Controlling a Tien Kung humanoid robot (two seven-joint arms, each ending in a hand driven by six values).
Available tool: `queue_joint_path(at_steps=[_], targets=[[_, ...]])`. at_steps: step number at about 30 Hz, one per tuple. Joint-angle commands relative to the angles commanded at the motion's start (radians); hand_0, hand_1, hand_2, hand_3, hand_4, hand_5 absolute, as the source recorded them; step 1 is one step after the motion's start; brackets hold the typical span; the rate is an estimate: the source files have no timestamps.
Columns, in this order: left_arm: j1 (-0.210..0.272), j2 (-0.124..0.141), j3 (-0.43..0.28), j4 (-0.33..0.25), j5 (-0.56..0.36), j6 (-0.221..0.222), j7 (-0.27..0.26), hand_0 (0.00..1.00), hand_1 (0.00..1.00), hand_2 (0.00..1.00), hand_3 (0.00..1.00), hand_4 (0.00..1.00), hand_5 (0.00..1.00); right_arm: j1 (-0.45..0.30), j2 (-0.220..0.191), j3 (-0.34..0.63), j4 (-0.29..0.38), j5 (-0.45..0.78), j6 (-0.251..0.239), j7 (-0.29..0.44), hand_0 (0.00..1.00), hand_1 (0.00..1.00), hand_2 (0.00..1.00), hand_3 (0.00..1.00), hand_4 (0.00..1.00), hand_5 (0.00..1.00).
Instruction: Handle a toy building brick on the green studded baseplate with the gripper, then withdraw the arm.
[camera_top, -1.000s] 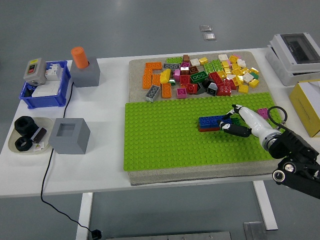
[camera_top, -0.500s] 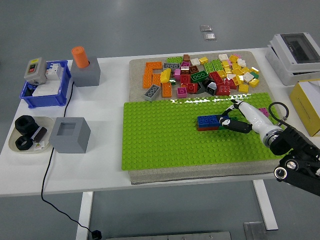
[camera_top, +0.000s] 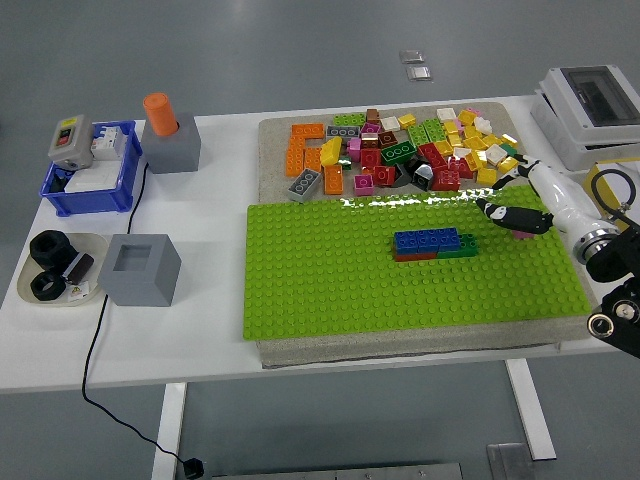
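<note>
Green studded baseplate (camera_top: 330, 270) lying flat on a grey mat at mid-table, front edge close to the near table edge. Blue brick (camera_top: 427, 240) pressed on right of centre, over a red strip, a green brick (camera_top: 458, 248) touching its right end; broad bare studs to the left and in front, a narrower strip behind. Right hand (camera_top: 512, 216) above the plate's right rim, white and black, fingers loosely extended and holding nothing, well clear of the blue brick; a pink brick (camera_top: 523, 234) just beneath the fingertips. Right arm entering from the right edge, black joints at the lower corner. Left arm unseen. Loose bricks (camera_top: 400, 150) heaped along the mat's far strip, orange ones at the left, yellow and white at the right, nearly touching the plate's far edge. Left of the mat, open white table (camera_top: 215, 200), then a grey hollow block (camera_top: 140, 270), a grey block with an orange peg (camera_top: 158, 115), a blue bin (camera_top: 88, 185) and a dish of black nuts (camera_top: 48, 268). Black cable trailing over the near left edge. White box (camera_top: 590, 110) and yellow box (camera_top: 615, 205) crowding the right margin. No readable writing or brand marks at this size.
</note>
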Motion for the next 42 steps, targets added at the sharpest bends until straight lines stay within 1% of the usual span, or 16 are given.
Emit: queue_joint_path(at_steps=[2,3,6,8,9,14,15,20,21,26,27,32,33,38,39,42], targets=[[-0.002,0.002,-0.003,0.0,0.004,0.0,0.001,0.847,0.891,0.843,0.619,0.904,0.448,0.031,-0.021,-0.04,-0.026,-0.034,0.01,-0.021,0.998,0.998,0.994,0.749,0.826,0.321],[-0.003,0.003,-0.005,0.0,0.006,0.001,0.002,0.847,0.891,0.843,0.619,0.903,0.448,0.045,-0.028,-0.059,-0.038,-0.044,0.013,-0.027,0.998,0.998,0.998,0.998,0.878,0.181],[-0.006,0.005,-0.006,0.0,0.007,0.001,0.003,0.847,0.891,0.843,0.619,0.903,0.448,0.081,-0.04,-0.12,-0.073,-0.057,0.021,-0.029,0.998,0.998,0.998,0.998,0.878,0.181],[-0.007,0.006,-0.008,0.0,0.01,0.002,0.005,0.847,0.891,0.843,0.619,0.903,0.448,0.097,-0.041,-0.153,-0.094,-0.055,0.024,-0.023,0.998,0.998,0.998,0.998,0.878,0.181],[-0.007,0.006,-0.01,-0.001,0.012,0.002,0.006,0.847,0.891,0.842,0.619,0.903,0.447,0.105,-0.041,-0.17,-0.106,-0.053,0.024,-0.018,0.998,0.998,0.998,0.975,0.887,0.152],[-0.01,0.01,-0.011,-0.001,0.014,0.003,0.007,0.847,0.891,0.842,0.619,0.903,0.447,0.132,-0.026,-0.219,-0.162,-0.044,0.013,0.016,0.998,0.998,0.998,0.975,0.887,0.152],[-0.011,0.012,-0.01,0.0,0.014,0.003,0.007,0.847,0.891,0.842,0.618,0.903,0.446,0.135,-0.024,-0.226,-0.17,-0.042,0.01,0.023,0.998,0.998,0.998,0.9,0.875,0.119],[-0.007,0.019,-0.017,-0.001,0.015,0.008,0.01,0.847,0.891,0.842,0.618,0.903,0.446,0.138,-0.025,-0.245,-0.187,-0.022,0.002,0.047,0.998,0.998,0.998,0.9,0.875,0.119],[-0.006,0.02,-0.022,-0.002,0.019,0.01,0.012,0.847,0.891,0.842,0.618,0.902,0.444,0.137,-0.026,-0.246,-0.187,-0.017,0.001,0.053,0.998,0.952,0.917,0.86,0.864,0.108],[-0.008,0.022,-0.028,-0.002,0.022,0.014,0.014,0.847,0.891,0.842,0.618,0.902,0.444,0.145,-0.03,-0.259,-0.187,-0.003,0.003,0.075,0.998,0.952,0.917,0.86,0.864,0.108],[-0.009,0.022,-0.027,-0.002,0.021,0.014,0.014,0.847,0.891,0.841,0.617,0.902,0.442,0.148,-0.031,-0.263,-0.187,-0.001,0.004,0.079,0.998,0.901,0.876,0.778,0.854,0.095],[-0.012,0.023,-0.029,-0.002,0.022,0.014,0.013,0.847,0.891,0.841,0.617,0.902,0.442,0.164,-0.035,-0.287,-0.185,-0.002,0.019,0.086,0.998,0.901,0.876,0.778,0.854,0.095],[-0.012,0.023,-0.031,-0.002,0.024,0.014,0.014,0.847,0.89,0.842,0.617,0.901,0.439,0.169,-0.034,-0.295,-0.185,-0.002,0.023,0.086,0.998,0.953,0.984,0.694,0.85,0.082],[-0.016,0.023,-0.03,-0.001,0.027,0.013,0.014,0.847,0.89,0.842,0.617,0.901,0.439,0.179,-0.033,-0.319,-0.182,0.001,0.036,0.084,0.998,0.953,0.984,0.694,0.85,0.082],[-0.016,0.024,-0.029,-0.002,0.026,0.012,0.015,0.846,0.89,0.841,0.617,0.899,0.435,0.179,-0.033,-0.323,-0.182,0.001,0.037,0.083,0.998,0.979,0.998,0.699,0.851,0.084],[-0.017,0.025,-0.03,-0.002,0.026,0.012,0.016,0.846,0.89,0.841,0.617,0.899,0.435,0.179,-0.033,-0.329,-0.179,-0.002,0.037,0.082,0.998,0.979,0.998,0.699,0.851,0.084]])
